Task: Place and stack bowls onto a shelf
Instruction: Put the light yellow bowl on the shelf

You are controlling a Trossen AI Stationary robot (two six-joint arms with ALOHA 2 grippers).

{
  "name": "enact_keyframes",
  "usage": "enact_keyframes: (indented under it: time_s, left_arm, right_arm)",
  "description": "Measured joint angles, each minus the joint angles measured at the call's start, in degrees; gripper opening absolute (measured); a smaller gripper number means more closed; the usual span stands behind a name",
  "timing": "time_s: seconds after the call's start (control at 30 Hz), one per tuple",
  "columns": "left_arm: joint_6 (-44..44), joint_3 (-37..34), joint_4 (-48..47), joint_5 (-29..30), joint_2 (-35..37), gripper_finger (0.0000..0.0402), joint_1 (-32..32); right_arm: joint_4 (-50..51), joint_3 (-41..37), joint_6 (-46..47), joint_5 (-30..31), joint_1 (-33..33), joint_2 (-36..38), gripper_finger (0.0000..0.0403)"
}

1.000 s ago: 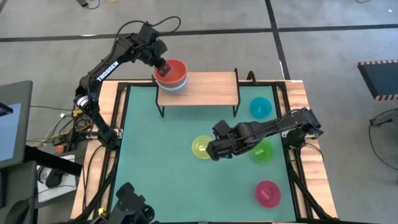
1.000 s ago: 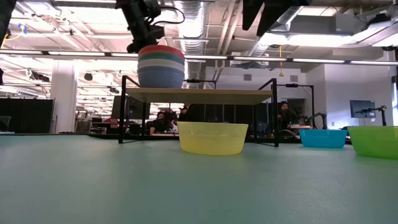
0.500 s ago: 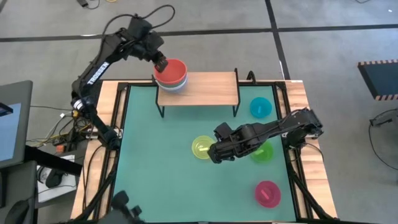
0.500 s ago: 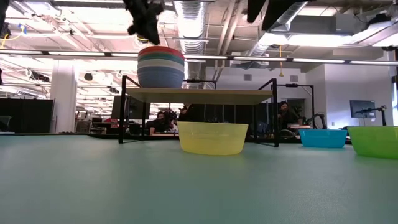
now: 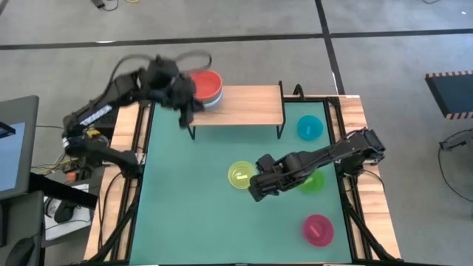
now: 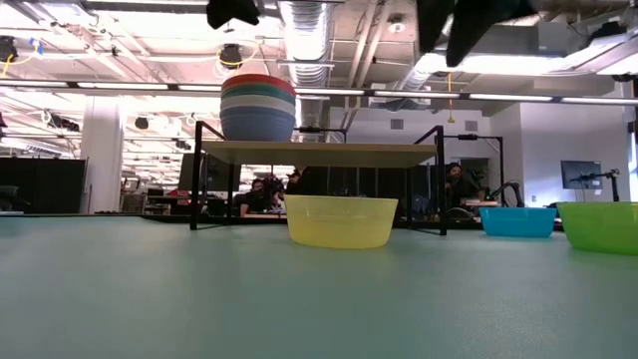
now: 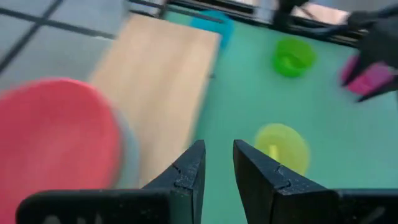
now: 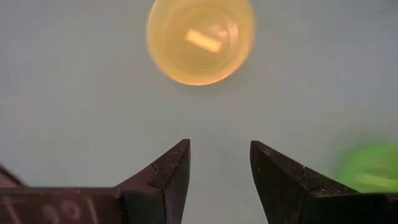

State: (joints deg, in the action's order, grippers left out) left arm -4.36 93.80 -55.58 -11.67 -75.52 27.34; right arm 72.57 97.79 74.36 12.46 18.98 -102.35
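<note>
From above we see the shelf [image 5: 236, 105] at the far edge of the green table [image 5: 192, 214], with the stack of bowls [image 5: 208, 86] on its left end, red bowl on top. The low view gives us the layers: red rim over teal, white and blue [image 6: 257, 105]. The left gripper [image 5: 187, 112] hangs just off the shelf's left corner, beside the stack and touching nothing; its wrist view shows the fingers [image 7: 189, 171] a narrow gap apart and empty, the red bowl [image 7: 56, 140] blurred to one side. We find the right gripper [image 5: 256, 189] over the mat beside the yellow-green bowl [image 5: 240, 175]; its own camera looks down on that bowl [image 8: 200, 38], fingers [image 8: 171, 168] moderately apart with bare mat between them. The green bowl [image 5: 311, 179] sits partly under the right arm from above, while the low view shows it cut off at the edge [image 6: 598, 226]. The cyan bowl [image 5: 310, 127] rests near the shelf's right end, the magenta bowl [image 5: 318, 229] near the front right.
</note>
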Motion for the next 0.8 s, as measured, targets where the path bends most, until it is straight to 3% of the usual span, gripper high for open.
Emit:
enact_keyframes:
  time_s: [0.13, 0.3, 0.5, 0.8]
  left_arm:
    - [6.63, -14.71, 9.42, 0.60, 7.48, 0.0067, -6.97]
    - [14.56, -26.87, 14.65, 6.35, 13.83, 0.0067, -14.41]
    - [20.86, -34.37, 15.59, 12.35, 16.13, 0.0067, -21.60]
    - [30.61, -39.80, 16.90, 19.21, 15.32, 0.0072, -26.79]
  right_arm:
    - [-12.51, -7.71, 2.11, -1.66, -3.35, -0.07, 0.0191]
    - [-21.66, -13.49, 3.40, -1.51, -7.99, -0.11, 0.0191]
    - [-22.41, -17.06, 3.38, -2.62, -11.41, -0.09, 0.0191]
    - [-32.62, -25.89, 1.25, -5.75, -14.92, -0.07, 0.0179]
